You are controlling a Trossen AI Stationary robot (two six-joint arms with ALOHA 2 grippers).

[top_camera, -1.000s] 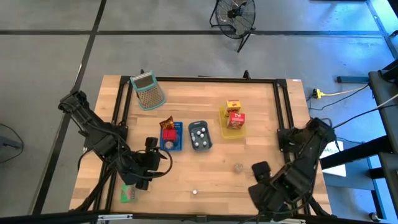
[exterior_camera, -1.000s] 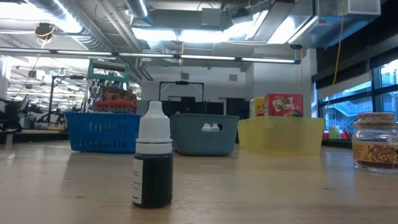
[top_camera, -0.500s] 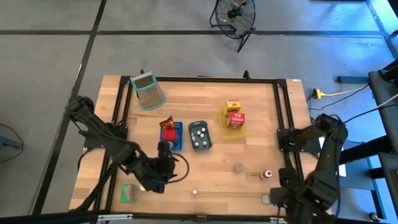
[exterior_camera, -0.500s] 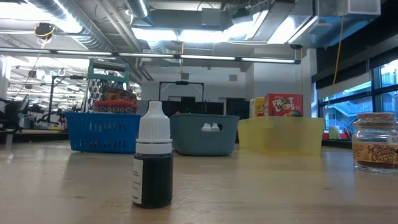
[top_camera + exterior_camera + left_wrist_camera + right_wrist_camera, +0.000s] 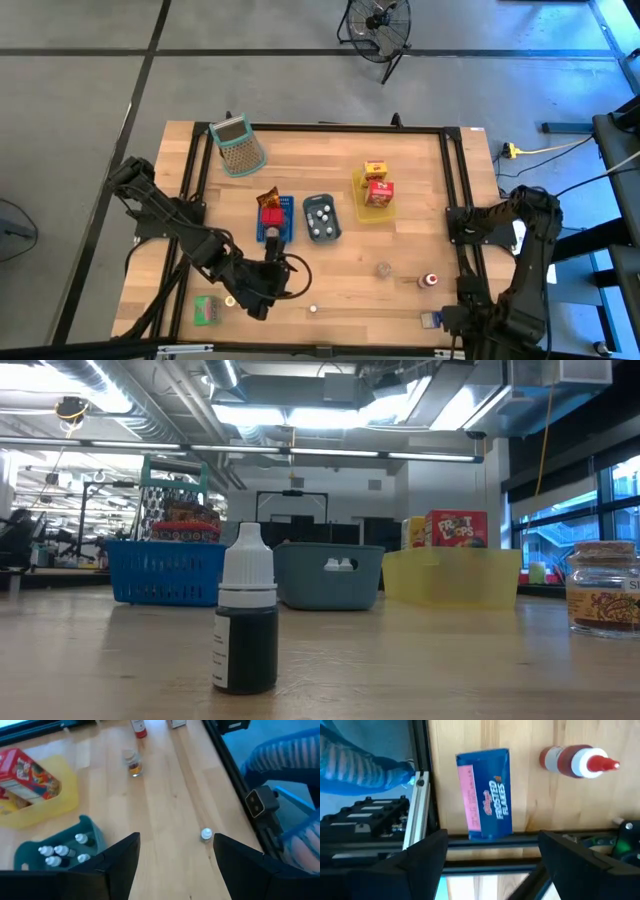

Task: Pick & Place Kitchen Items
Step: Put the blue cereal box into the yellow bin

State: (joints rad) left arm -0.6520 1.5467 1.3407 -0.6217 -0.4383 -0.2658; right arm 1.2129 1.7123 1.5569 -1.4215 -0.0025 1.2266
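My right gripper (image 5: 490, 870), jaws spread & empty, hangs over the flat blue cereal carton (image 5: 487, 794), long axis running straight out between my fingers, red-capped squeeze bottle (image 5: 577, 761) just beside it.

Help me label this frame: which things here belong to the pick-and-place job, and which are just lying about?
Job items:
- blue carton
- red sauce bottle
- dropper bottle
- small jar
- cereal boxes

Just lying about:
- green-rimmed basket
- floor fan
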